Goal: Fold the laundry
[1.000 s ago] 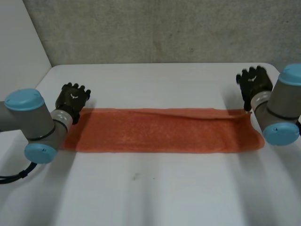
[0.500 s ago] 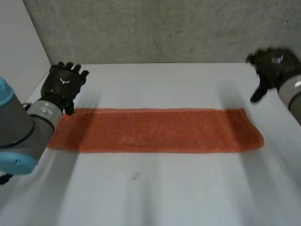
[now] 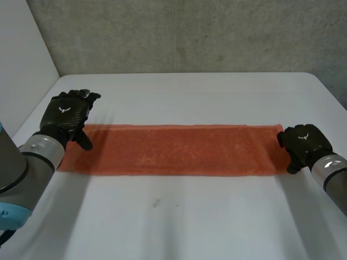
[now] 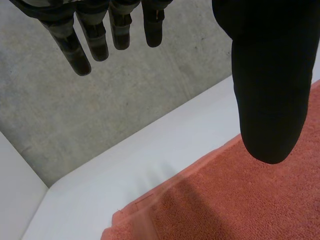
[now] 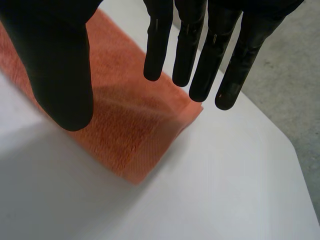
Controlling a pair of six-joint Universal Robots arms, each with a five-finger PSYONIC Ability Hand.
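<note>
Loosely, left robot hand (image 3: 66,112) splayed, right (image 3: 304,142) likewise

The right hand (image 5: 55,65) reaches in with its fingers (image 5: 200,60) straight and slightly spread, the thumb (image 5: 65,95) held apart from them, nothing pinched between. Beneath the hand lies the short end of an orange towel (image 5: 125,140), flat on the white table (image 5: 200,195). A stitched hem band runs along that end. One towel corner sits just under the fingertips, and the thumb hangs over the towel further in from the end. Whether the hand touches the cloth cannot be told. Bare table separates the towel's end from the table's edge, beyond which a grey concrete surface (image 5: 300,85) shows.
</note>
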